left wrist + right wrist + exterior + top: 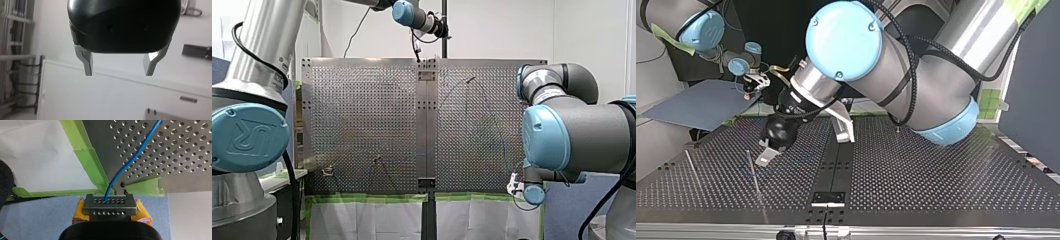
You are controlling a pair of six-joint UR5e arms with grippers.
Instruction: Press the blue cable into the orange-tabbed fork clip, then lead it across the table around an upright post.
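The blue cable [130, 163] runs from my right gripper [107, 201] up over the corner of the perforated table [175, 150]. This gripper is shut on the cable's end, with yellow pads behind its drilled metal fingers. It hangs just off the table's near right corner in the front view [514, 186]. My left gripper [118, 73] is open with nothing between its metal fingers and faces a pale wall. In the top view it hovers high over the table [767, 156], beside a thin upright post [755, 175]. I cannot make out the orange-tabbed clip.
A second thin post [692, 167] stands further to the top view's left. Green tape [87, 155] lines the table's edge by my right gripper. A blue-grey board [701, 102] lies beyond that corner. My left arm's bulky elbow [916, 75] spans the table's middle.
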